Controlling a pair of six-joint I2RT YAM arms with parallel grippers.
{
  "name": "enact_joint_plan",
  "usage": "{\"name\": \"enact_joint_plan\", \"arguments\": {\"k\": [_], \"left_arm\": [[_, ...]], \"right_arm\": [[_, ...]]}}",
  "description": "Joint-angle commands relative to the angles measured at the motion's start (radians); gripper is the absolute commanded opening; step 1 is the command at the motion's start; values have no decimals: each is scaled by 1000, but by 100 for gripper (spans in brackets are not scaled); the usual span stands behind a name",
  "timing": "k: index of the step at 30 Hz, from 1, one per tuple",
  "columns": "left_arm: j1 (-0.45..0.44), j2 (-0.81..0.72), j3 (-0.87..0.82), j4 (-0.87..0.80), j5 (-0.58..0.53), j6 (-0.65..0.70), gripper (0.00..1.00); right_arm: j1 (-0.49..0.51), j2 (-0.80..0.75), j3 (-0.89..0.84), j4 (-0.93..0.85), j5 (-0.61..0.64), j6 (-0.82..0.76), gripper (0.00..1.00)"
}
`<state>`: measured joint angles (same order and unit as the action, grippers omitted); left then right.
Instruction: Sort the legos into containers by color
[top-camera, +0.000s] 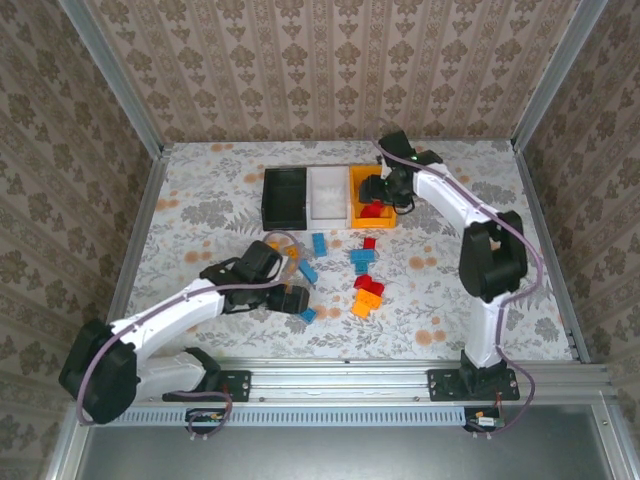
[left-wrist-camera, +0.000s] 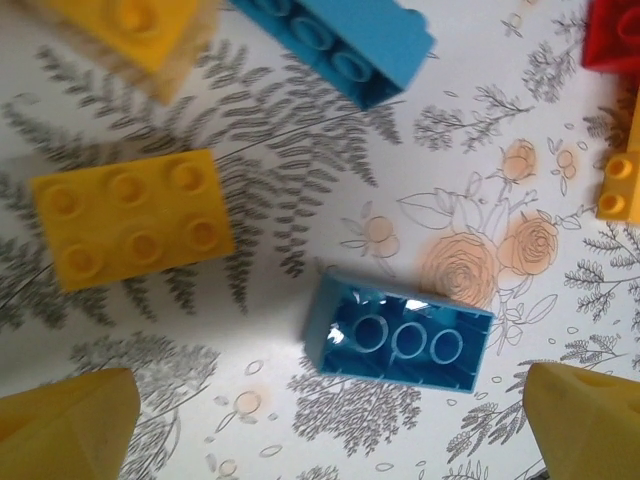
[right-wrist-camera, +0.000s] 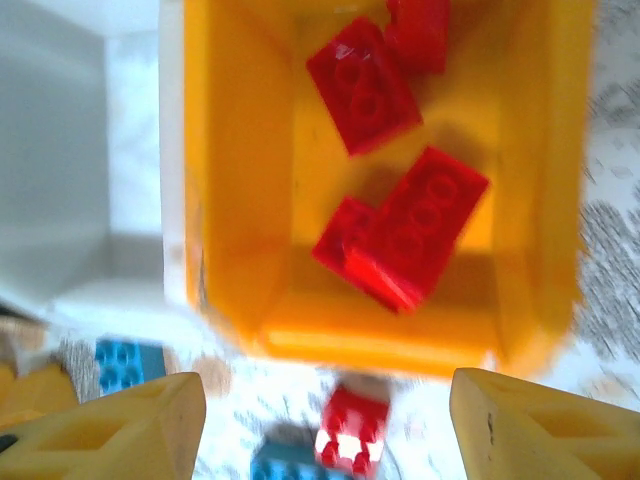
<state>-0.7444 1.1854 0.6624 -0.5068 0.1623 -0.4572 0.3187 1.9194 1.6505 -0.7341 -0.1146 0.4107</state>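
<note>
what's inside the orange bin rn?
Orange bin holds only red legos: at least three, one leaning on another, so the floor beneath them is hidden. No blue or yellow visible. From above, the right arm covers part of the bin.

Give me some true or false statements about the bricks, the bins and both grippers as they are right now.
1. The orange bin holds red bricks. True.
2. The right gripper is shut on a yellow brick. False: it is open and holds nothing, hanging over the orange bin.
3. The blue brick under the open left gripper lies hollow side up on the table. True.
4. The white bin stands at one end of the row. False: it is in the middle, between the black bin and the orange bin.
</note>
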Motion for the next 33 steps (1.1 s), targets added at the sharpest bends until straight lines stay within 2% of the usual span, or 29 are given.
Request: {"name": "enact_joint_plan", "arguments": {"k": [1, 7, 13, 33], "left_arm": [[-70, 80, 70, -30, -84, 71, 100], [-155, 273, 183, -71, -145, 130, 100], [-177, 357, 225, -66, -146, 140, 100], [-230, 418, 190, -61, -145, 115, 91]], "right_arm": [[9, -181, -145, 74, -17, 51, 69], [10, -430, -444, 121, -28, 112, 70], [12, -614, -631, 132, -17, 163, 71], [28, -601, -694, 172, -23, 189, 72]]}}
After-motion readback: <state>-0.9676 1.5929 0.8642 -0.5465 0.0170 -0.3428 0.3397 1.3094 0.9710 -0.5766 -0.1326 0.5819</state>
